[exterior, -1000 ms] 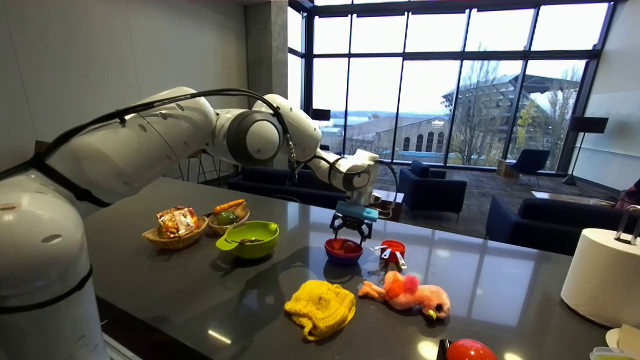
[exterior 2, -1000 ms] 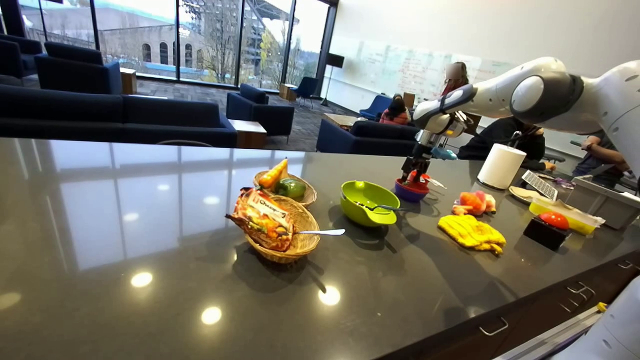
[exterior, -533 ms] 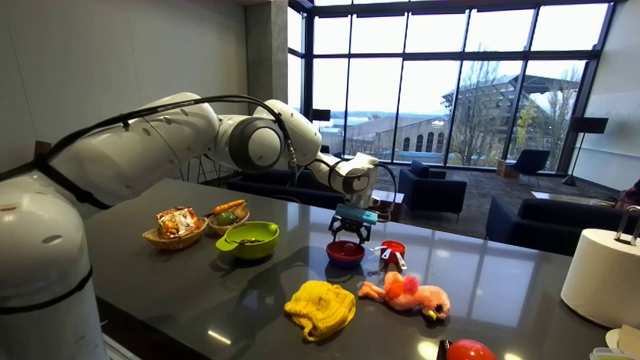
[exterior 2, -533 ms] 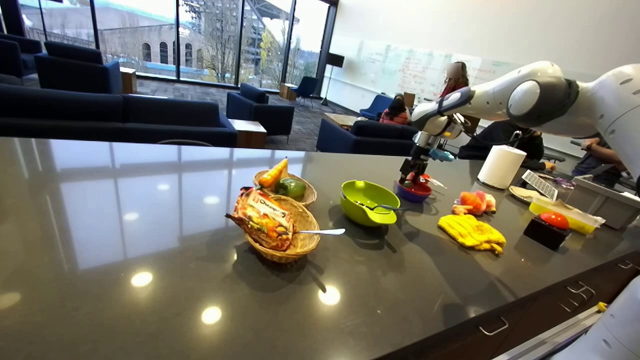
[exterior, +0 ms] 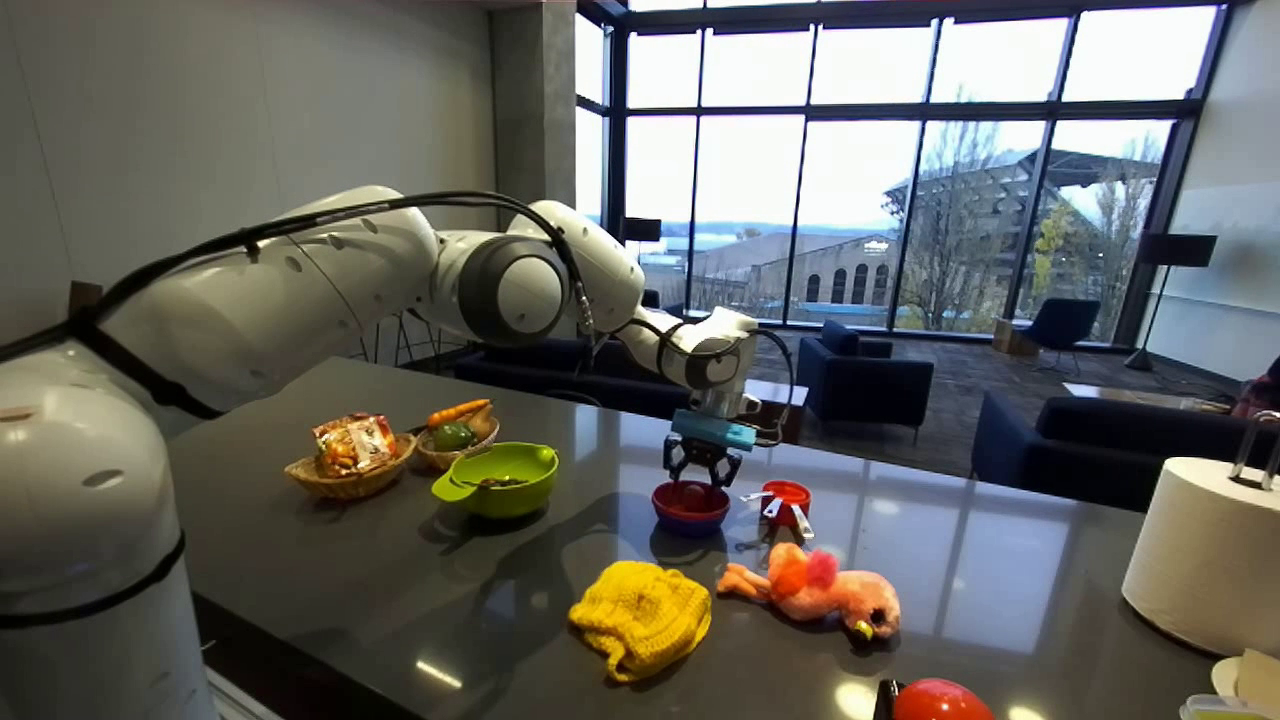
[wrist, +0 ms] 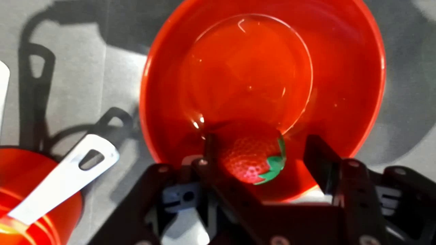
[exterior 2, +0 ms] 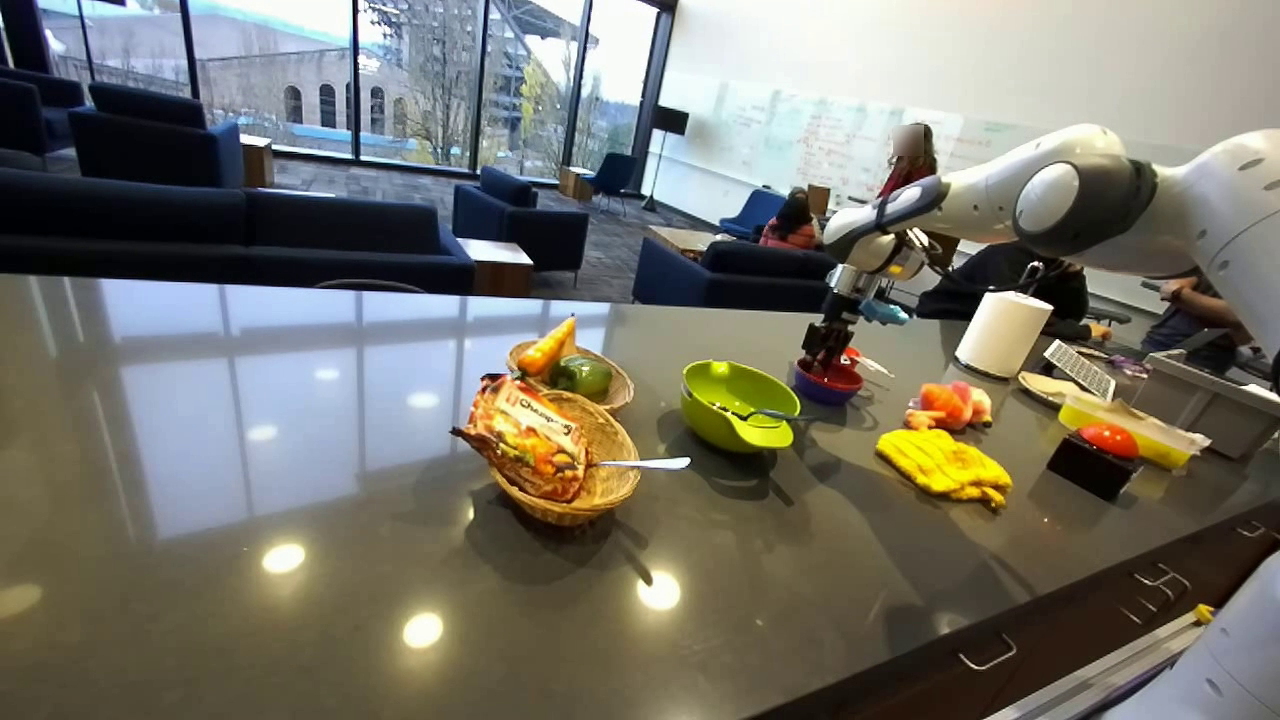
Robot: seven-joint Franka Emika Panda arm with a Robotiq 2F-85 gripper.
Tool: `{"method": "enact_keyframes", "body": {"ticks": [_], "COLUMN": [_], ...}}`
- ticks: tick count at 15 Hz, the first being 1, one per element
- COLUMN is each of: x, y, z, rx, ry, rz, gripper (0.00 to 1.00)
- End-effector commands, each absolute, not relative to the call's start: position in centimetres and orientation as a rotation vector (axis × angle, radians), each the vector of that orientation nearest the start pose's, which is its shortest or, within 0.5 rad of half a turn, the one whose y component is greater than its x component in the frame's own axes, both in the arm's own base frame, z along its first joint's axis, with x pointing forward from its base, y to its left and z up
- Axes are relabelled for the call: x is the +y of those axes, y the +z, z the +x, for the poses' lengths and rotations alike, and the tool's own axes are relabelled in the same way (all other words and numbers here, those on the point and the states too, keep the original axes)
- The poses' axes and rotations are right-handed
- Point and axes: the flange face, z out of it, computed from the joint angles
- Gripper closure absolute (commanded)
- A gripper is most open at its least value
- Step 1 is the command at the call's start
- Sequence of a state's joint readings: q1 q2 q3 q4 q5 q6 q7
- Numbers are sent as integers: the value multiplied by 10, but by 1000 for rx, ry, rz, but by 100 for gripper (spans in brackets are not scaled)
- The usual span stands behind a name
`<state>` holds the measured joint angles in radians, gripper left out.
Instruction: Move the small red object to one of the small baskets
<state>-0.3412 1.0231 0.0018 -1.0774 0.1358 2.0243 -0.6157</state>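
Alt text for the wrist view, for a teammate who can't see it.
A green-capped red strawberry is inside a red bowl, straddled by the open claw, with a gap on its leafy side. At lower left, a pale handle crosses a red cup.

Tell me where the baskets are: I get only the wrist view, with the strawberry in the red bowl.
Observer: Past the green bowl from the red bowl, in both exterior views.
Operator: Is either one empty?
Observer: No: a packet sits in one basket, a carrot in the other.
Operator: Does anything stick out of the green bowl?
Observer: Yes, in an exterior view a handle pokes out past its rim, so I'd carry the strawberry high there.
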Motion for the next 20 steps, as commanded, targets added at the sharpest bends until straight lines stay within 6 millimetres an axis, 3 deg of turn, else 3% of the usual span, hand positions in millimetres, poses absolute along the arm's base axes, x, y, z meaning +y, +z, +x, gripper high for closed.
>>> {"method": "enact_keyframes", "body": {"ticks": [1,3,6,8,15,20], "x": [-258,-261,-264,-262,-242,-210], "y": [192,194,200,215,292,349], "z": [720,719,718,719,719,702], "rx": [-299,-287,-281,-283,-295,-300], "ry": [26,27,21,4,-70,-114], "rz": [-2989,-2994,-3006,-3019,-3045,-3056], "gripper": [65,75,75,75,75,75]}}
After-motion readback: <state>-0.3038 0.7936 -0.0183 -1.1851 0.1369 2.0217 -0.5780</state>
